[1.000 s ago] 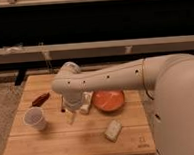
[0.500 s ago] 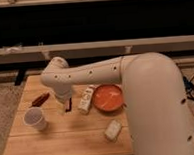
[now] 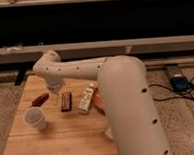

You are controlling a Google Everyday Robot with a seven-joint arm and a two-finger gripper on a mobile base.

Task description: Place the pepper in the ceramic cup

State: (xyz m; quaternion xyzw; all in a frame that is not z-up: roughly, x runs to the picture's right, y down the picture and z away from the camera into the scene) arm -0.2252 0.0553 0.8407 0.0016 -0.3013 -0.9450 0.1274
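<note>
The pepper (image 3: 40, 100) is a slim dark red chilli lying on the left part of the wooden table (image 3: 59, 137). The white ceramic cup (image 3: 35, 118) stands upright just in front of it, near the table's left edge. My gripper (image 3: 55, 95) hangs down from the white arm's wrist (image 3: 51, 75), just right of the pepper and left of the dark brown bar (image 3: 66, 100). It looks empty and sits low over the table top. The pepper and cup are apart from each other.
A white carton (image 3: 85, 100) lies right of the brown bar. The orange-red bowl (image 3: 97, 102) is mostly hidden behind my arm (image 3: 127, 105), which covers the table's right side. A black adapter (image 3: 180, 82) and cables lie on the floor at right.
My arm has swung away from the camera and the gripper has shifted left and down, from over the table's middle to beside the pepper. The pepper and cup have not moved.
</note>
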